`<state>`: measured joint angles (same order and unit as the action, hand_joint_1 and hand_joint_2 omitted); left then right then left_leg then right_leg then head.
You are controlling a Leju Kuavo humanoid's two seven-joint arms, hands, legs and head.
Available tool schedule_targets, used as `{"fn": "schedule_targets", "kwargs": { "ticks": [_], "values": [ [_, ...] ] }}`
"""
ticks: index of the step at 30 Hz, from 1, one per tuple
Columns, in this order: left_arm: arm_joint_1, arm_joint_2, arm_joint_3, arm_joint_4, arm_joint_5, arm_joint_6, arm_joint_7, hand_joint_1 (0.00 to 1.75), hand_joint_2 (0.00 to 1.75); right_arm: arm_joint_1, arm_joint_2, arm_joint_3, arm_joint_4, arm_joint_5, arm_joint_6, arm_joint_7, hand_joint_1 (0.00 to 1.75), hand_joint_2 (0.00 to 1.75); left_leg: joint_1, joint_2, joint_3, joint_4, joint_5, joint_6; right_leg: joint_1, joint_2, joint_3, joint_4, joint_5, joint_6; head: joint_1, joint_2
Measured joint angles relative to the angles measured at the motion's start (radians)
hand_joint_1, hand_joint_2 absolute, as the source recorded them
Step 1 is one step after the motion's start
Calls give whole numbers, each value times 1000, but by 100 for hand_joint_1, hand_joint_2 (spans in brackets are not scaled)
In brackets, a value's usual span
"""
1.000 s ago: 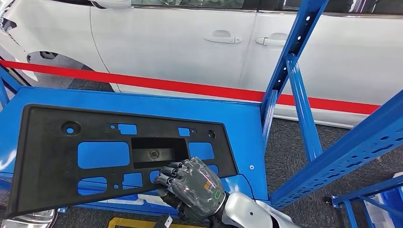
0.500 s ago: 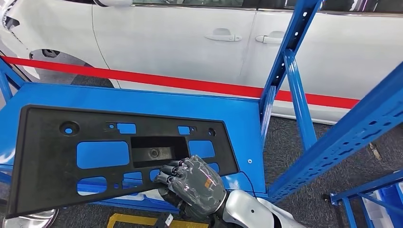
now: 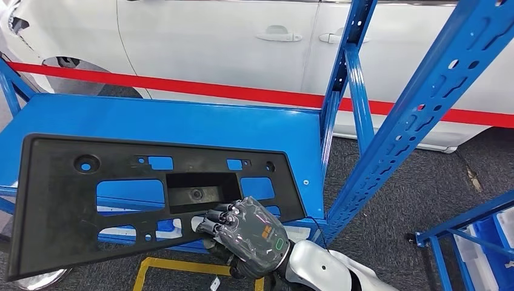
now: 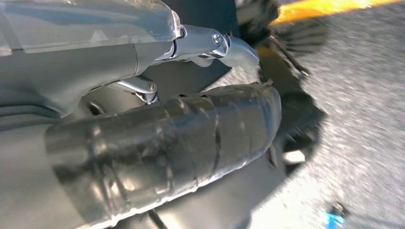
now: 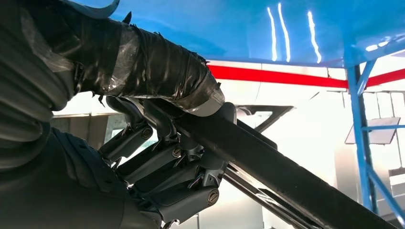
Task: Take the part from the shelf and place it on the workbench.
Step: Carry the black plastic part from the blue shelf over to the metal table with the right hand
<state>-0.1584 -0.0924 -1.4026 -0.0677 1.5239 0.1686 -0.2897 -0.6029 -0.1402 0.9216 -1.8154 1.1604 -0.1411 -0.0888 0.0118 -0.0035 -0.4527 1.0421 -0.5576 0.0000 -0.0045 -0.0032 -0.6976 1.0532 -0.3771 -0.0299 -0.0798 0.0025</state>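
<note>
Head view | right hand (image 3: 248, 235) fingers clamped on flat black perforated part (image 3: 73, 200)

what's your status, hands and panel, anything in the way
Right hand gripping black panel at its near edge. Left hand state unclear. Panel lifted over blue shelf. Blue upright close on right.

— Where does the panel (image 3: 121, 194) sit?
— Over the shelf board (image 3: 182, 124), its near edge sticking out past the front.
— And the hands?
— The right hand (image 3: 245, 236) grips that near edge, toward its right end.
— What's behind?
— A car (image 3: 212, 42), beyond the shelf. A post (image 3: 418, 115) stands to the right.
</note>
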Motion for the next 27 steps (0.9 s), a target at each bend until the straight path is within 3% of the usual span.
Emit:
{"fn": "schedule_targets", "kwargs": {
  "ticks": [2,4,5,6,8,9,10,11,13,15,17,19,20,22,24,25,26,27],
  "values": [
    [4,1,-5,2,0,2,0,0,0,0,0,0,0,0,0,0,175,175,-8,0,24,-59,-6,8,-3,-2,-2,-9,22,13,0,0],
    [3,1,-6,2,0,4,0,0,0,-1,-1,0,0,0,-1,0,175,175,-7,2,12,-67,19,17,-6,-2,-3,-18,32,26,1,0],
    [2,0,-6,2,0,5,0,0,0,0,-2,0,1,0,-1,1,175,175,-5,5,3,-71,33,23,-6,0,-9,-8,12,31,2,0],
    [1,0,-7,2,0,6,1,0,0,0,-3,0,1,1,-1,1,175,175,-2,7,-9,-75,48,28,-7,1,-20,22,-29,35,4,0],
    [-4,0,-7,2,0,9,3,0,0,3,-5,0,1,2,-2,2,175,175,-3,11,-39,-73,73,36,-10,2,-49,139,-136,41,7,0],
    [-6,0,-7,2,0,9,4,0,0,4,-6,0,2,2,-3,2,175,175,-3,12,-55,-70,85,37,-10,2,-59,204,-167,44,8,0],
    [-8,0,-7,2,0,10,4,0,0,6,-6,0,2,3,-3,2,175,175,-4,12,-71,-65,95,36,-11,2,-59,249,-170,46,8,0],
    [-11,0,-7,2,0,10,5,0,0,7,-7,0,3,4,-3,2,175,175,-4,13,-88,-60,103,34,-11,2,-45,263,-153,47,8,0],
    [-15,0,-7,2,0,10,6,0,0,7,-7,0,3,7,-3,2,175,175,-4,13,-118,-45,115,30,-10,2,40,180,-107,42,8,0],
    [-19,-2,-7,2,0,10,6,0,0,4,-7,1,3,15,-3,2,175,175,-7,12,-137,-31,124,22,-5,2,143,41,-115,31,8,0],
    [-21,-2,-7,2,0,11,7,0,0,2,-8,2,3,29,-1,2,175,175,-8,12,-144,-28,135,11,1,2,180,-23,-136,22,8,0],
    [-21,-2,-7,3,0,12,7,0,0,-1,-8,5,4,43,4,2,175,175,-8,11,-147,-28,141,-2,-1,-1,172,-34,-122,11,10,0],
    [-21,-2,-7,3,0,12,8,0,0,-4,-9,7,6,49,8,2,175,175,-8,10,-154,-17,125,-6,-4,-4,164,-39,-111,3,9,0],
    [-23,-2,-7,3,0,13,8,0,0,-10,-10,14,11,62,18,3,175,175,-6,7,-176,54,43,-13,-9,-9,142,-48,-86,-10,8,0],
    [-26,-1,-7,3,0,13,7,0,0,-16,-12,24,18,76,28,4,175,175,-5,7,-197,170,-41,-19,-8,-10,114,-46,-63,-14,7,0],
    [-26,-1,-7,3,0,13,7,0,0,-17,-15,30,23,83,32,5,175,175,-4,7,-196,215,-52,-22,-8,-10,97,-43,-52,-12,7,0],
    [-25,-1,-8,3,0,13,7,0,0,-18,-19,36,28,87,34,6,175,175,-2,7,-182,232,-40,-24,-8,-11,78,-38,-42,-10,7,0],
    [-22,-1,-8,3,0,13,8,0,0,-19,-22,41,33,90,35,6,175,175,0,7,-154,215,-12,-26,-8,-11,60,-31,-33,-7,7,0]
  ]
}}
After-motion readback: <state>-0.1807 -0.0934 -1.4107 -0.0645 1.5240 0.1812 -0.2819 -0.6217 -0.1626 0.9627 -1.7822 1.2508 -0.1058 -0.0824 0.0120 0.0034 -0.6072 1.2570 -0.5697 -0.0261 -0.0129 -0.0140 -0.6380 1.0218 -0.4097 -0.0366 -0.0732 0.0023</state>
